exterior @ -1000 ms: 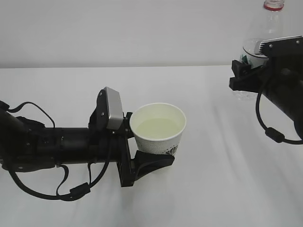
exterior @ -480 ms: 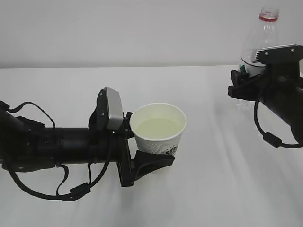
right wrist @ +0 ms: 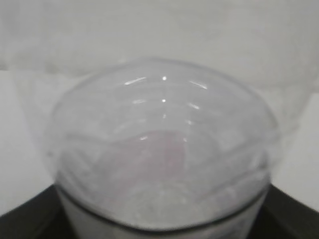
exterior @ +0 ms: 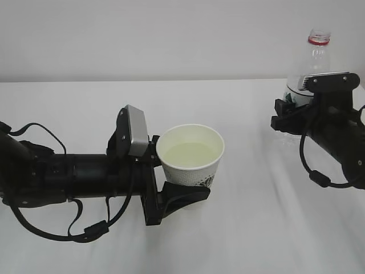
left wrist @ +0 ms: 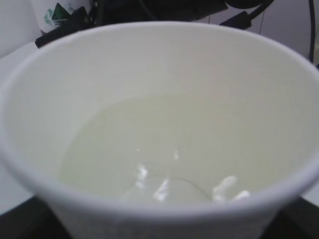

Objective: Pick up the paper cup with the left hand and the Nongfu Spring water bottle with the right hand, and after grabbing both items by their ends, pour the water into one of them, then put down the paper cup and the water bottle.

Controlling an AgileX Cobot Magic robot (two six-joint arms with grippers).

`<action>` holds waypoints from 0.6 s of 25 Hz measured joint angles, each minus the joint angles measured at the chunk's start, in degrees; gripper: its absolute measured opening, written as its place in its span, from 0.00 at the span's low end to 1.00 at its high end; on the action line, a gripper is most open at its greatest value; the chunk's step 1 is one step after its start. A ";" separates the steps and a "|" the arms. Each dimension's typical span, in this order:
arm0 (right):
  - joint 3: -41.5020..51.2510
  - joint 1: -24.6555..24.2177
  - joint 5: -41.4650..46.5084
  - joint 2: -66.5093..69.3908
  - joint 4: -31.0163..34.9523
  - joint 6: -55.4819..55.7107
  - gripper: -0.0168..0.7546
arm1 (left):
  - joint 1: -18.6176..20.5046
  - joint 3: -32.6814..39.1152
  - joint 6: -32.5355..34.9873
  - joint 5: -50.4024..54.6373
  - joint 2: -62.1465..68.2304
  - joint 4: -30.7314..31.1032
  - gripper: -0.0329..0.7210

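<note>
The left hand (exterior: pixel 178 171) has its jaws clamped on the paper cup (exterior: pixel 190 154), held upright above the white table (exterior: pixel 239 228) with water (exterior: pixel 189 153) inside. At far right, the right hand (exterior: pixel 291 111) grips the upright Nongfu Spring water bottle (exterior: pixel 315 54) around its body.

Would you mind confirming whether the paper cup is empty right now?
No, the paper cup holds water, pooled pale across its bottom in the left wrist view.

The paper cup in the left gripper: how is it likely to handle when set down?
The paper cup holds water, so jolts may slosh it. Thin paper walls probably flex if the left gripper squeezes. Its narrow base could tip.
</note>
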 joint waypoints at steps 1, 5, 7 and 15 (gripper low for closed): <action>0.00 0.00 -0.46 0.28 0.11 -0.06 0.72 | 0.00 0.00 0.00 0.00 0.00 0.00 0.84; 0.00 0.00 -1.32 1.72 0.48 0.09 0.72 | 0.00 0.00 0.00 0.00 0.00 0.00 0.84; 0.00 0.00 -1.61 2.51 0.61 0.09 0.72 | 0.00 0.00 0.00 0.00 0.00 0.00 0.84; 0.00 0.00 -3.95 5.43 0.63 0.18 0.72 | 0.00 0.00 0.00 0.00 0.00 0.00 0.84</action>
